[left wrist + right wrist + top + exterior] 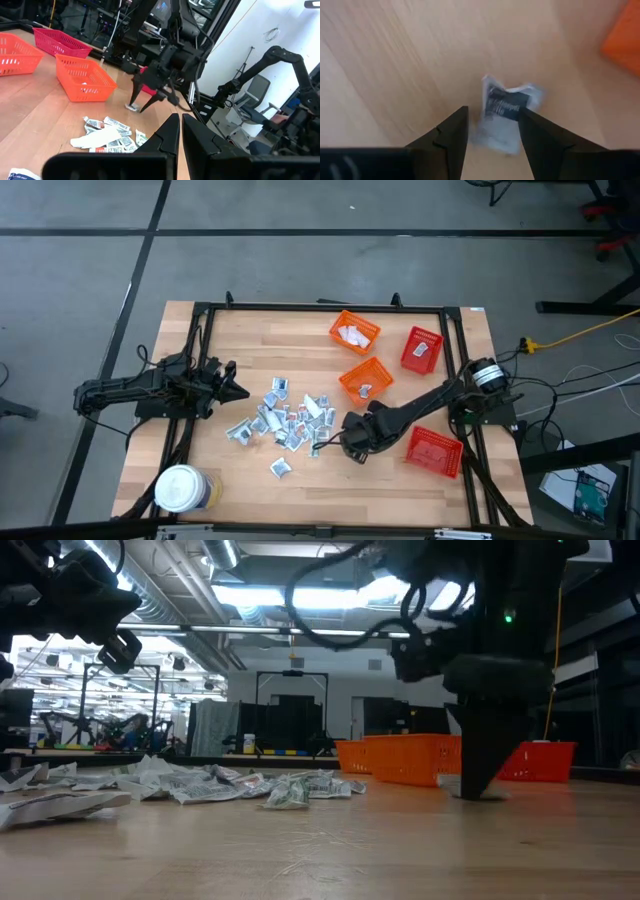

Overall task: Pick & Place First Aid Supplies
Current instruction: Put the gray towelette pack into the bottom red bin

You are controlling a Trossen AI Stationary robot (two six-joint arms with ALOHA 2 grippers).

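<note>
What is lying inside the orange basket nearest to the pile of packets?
The high view shows a small silvery-white packet on the floor of that orange basket. In the low view the basket's mesh wall hides the inside, so anything under the packet cannot be seen.

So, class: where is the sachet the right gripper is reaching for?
The sachet lies on the table between the right gripper's open fingers, just right of the sachet pile.

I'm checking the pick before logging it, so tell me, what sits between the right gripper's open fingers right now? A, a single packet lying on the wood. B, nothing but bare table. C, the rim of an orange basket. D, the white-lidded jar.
A: in the right wrist view the right gripper straddles one packet lying flat on the table.
</note>
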